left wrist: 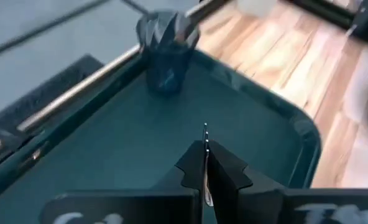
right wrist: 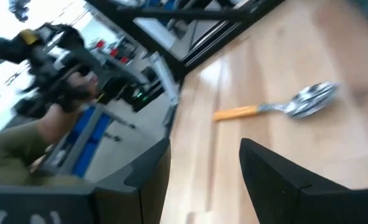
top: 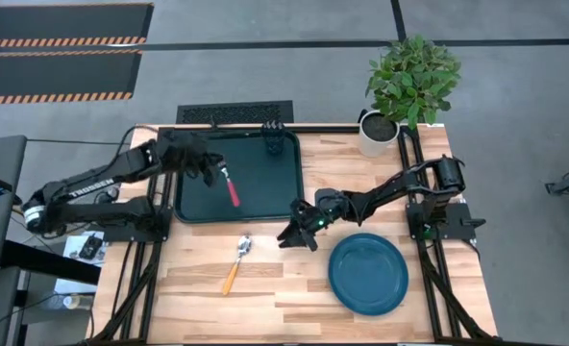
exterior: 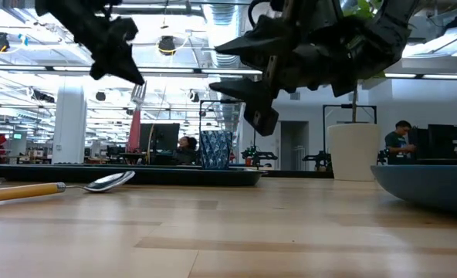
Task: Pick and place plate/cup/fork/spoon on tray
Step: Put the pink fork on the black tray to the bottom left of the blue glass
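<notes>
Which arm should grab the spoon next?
Right. Its open gripper hovers beside the spoon, which lies on the table. The left gripper is busy, holding the fork over the tray.

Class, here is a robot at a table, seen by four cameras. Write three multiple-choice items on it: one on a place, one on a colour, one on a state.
1. Where is the cup?
A. on the bare wood
B. in a far corner of the tray
C. on the plate

2. What colour is the handle of the spoon?
A. orange-yellow
B. red
C. green

3. What is the left claw doing?
A. resting open on the table
B. gripping the plate
C. holding the fork above the tray

Answers: 1 B, the high view shows it by the tray's rim. 2 A, plain on the wood. 3 C, the left wrist view shows the fingers pinching metal.
</notes>
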